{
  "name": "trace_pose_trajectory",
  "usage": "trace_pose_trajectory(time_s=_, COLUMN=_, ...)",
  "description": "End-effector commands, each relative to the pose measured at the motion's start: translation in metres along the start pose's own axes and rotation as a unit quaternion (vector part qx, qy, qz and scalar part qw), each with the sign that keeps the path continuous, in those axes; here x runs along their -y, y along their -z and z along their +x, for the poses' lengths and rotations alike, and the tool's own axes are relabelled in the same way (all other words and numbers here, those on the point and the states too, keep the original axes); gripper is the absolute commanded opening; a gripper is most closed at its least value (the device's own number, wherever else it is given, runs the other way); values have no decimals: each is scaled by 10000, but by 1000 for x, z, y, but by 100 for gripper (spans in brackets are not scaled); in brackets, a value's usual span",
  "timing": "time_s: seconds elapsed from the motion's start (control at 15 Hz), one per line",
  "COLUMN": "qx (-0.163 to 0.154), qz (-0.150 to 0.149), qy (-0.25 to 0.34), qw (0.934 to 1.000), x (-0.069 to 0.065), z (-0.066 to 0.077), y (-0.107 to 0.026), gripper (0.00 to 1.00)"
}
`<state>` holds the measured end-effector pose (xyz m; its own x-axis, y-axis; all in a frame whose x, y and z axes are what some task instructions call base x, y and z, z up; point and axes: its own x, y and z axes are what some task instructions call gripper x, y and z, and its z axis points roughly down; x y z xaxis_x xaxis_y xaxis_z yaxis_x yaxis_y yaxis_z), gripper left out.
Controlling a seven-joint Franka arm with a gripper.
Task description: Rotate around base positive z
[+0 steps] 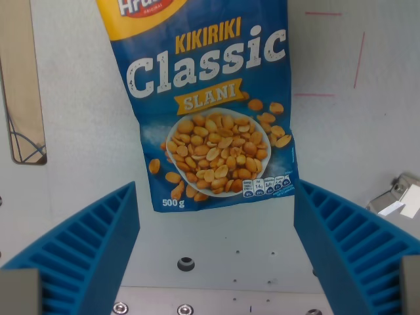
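Two blue ribbed fingers (85,256) frame the lower corners of the wrist view, and my claw (216,262) stands spread wide with nothing between its pads. The task names no object; it calls for a turn about the base's upward axis, so the work lies in the arm itself.

Reference for the turn: the peanut bag (209,98) lies flat on the pale table (79,118), beyond my fingertips, label toward the camera and slightly tilted in the frame. Its lower edge sits near the line between my two fingers without touching either.

Procedure, as I judge it:
1. Hold the claw spread; no grip is needed.
2. Keep height constant so the fingertips clear the bag and table.
3. Turn smoothly about the vertical axis only, with no tilt at the wrist.
4. Use the bag's print and the thin red marks (359,49) on the table to check the sweep.

Caution: a grey metal piece (400,197) sits at the wrist view's right, near the right finger. Whether it lies within the sweep I cannot tell from this single view.
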<state>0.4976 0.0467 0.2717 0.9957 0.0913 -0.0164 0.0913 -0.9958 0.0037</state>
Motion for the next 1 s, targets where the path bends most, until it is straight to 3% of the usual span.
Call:
trace_pose_trajectory(time_s=0.07, qx=-26, qz=-2, qy=65, qw=10000, x=0, z=0, y=2, gripper=100)
trace_pose_trajectory(time_s=1.0, qx=-29, qz=-20, qy=997, qw=9950, x=0, z=0, y=2, gripper=100)
